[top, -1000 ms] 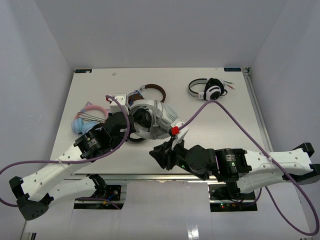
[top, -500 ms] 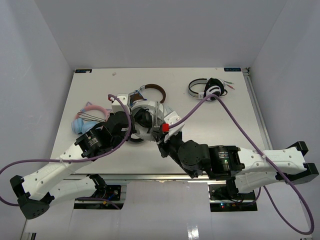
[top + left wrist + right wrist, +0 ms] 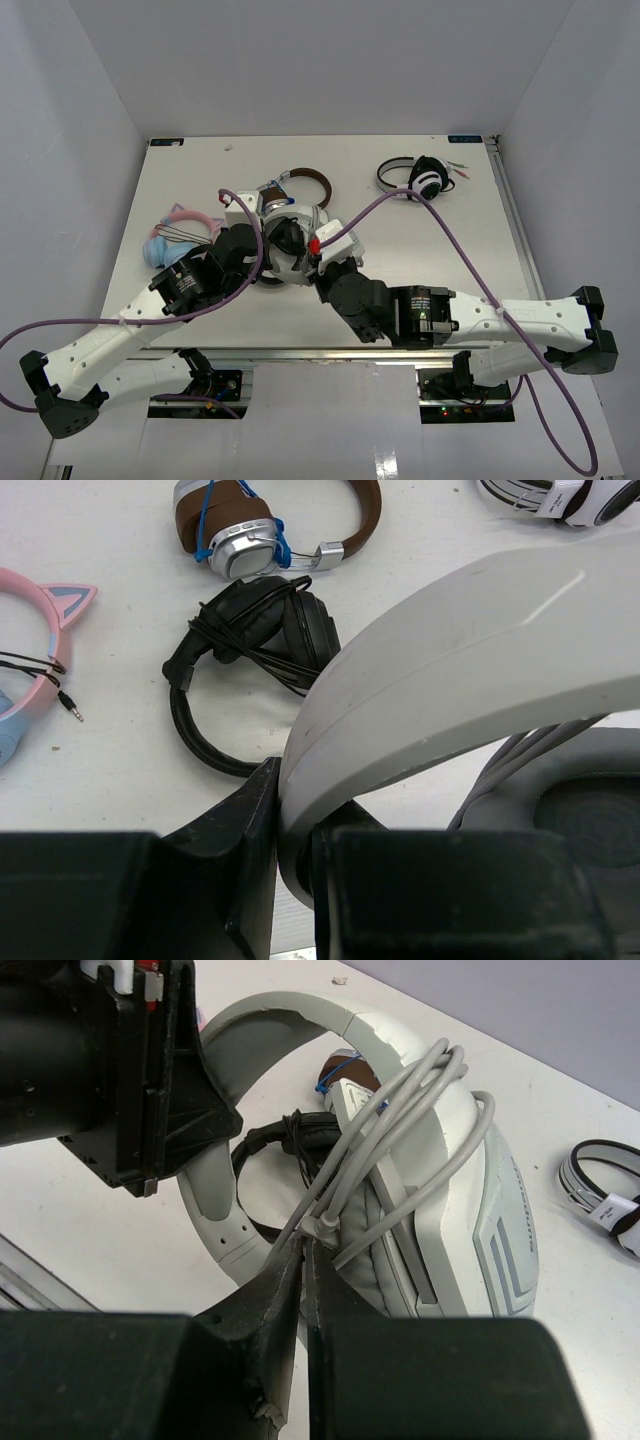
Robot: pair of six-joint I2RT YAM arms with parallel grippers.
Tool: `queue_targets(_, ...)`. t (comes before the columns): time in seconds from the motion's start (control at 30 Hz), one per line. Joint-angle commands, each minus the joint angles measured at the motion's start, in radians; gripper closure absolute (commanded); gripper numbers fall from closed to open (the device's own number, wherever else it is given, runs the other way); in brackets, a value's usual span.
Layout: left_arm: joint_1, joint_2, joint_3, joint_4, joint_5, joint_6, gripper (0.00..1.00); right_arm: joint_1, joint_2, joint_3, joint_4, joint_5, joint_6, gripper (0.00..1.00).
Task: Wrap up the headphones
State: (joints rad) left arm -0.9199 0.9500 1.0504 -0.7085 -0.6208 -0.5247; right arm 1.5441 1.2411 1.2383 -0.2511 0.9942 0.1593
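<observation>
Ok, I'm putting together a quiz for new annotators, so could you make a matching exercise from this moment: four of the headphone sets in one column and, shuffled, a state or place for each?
Column 1
1. the headphones
2. black headphones
3. pink cat-ear headphones
4. brown-banded headphones

Column 2
A. blue cord tied round an ear cup
B. band clamped in the left gripper
C. lying flat, dark cable bundled over an ear cup
D. loose plug lying on the table beside it

Pairs: 1-B, 2-C, 3-D, 4-A
</observation>
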Motion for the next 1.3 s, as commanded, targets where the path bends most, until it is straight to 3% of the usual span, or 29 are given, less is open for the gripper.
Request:
queue_targets(0.0, -0.005, -0.05, 0.069, 0.066, 0.027, -0.047, 1.0, -0.039, 0.007, -0.022, 0.026, 0.016, 0.054, 0.89)
queue_targets(0.67, -0.005, -0.053, 0.085, 0.076, 0.139, -0.054, 1.0, -0.073, 0.102, 0.004, 0.031, 0.02, 0.047, 0.9)
queue_targets(0.93, -0.005, -0.041, 0.066, 0.09, 0.104, -0.053, 1.0, -0.061, 0.078, 0.001, 0.084, -0.037, 0.037, 0.91)
queue_targets(1.27, -0.005, -0.025, 0.073, 0.079, 0.068, -0.046, 1.0, 0.023, 0.006, 0.021, -0.027, -0.035, 0.082, 0.9)
